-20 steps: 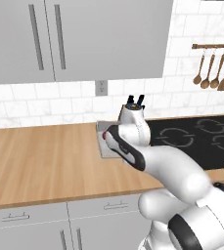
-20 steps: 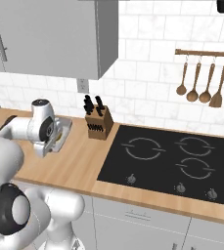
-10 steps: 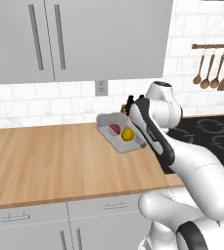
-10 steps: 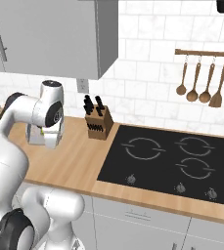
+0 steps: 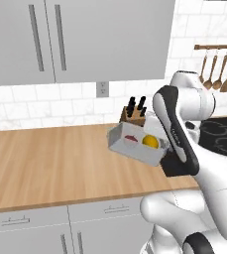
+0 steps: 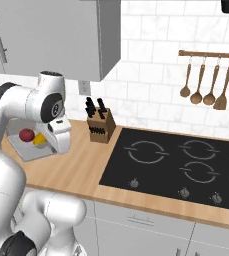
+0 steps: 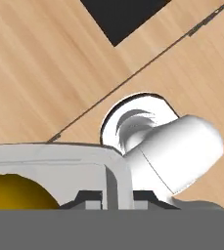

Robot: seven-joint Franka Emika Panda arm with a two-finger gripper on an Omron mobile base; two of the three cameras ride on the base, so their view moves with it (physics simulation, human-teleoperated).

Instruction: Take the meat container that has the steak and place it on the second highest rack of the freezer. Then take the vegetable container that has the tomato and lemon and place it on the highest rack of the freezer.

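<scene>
- While the tool (image 7: 106,202) pinched the vegetable container (image 5: 135,145) by its rim, tomato (image 5: 131,139) and lemon (image 5: 150,142) sat inside it, above the worktop (image 5: 50,158).
- A tilt could have spilled both.

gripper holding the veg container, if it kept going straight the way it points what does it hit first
Probably the wooden counter: past the container rim that the gripper is shut on, the hand view looks down at bare wood. Depth is unclear.

vegetable container (image 5: 135,147): white, tilted, lifted above counter | tomato (image 5: 131,139), lemon (image 5: 150,142) inside
</scene>
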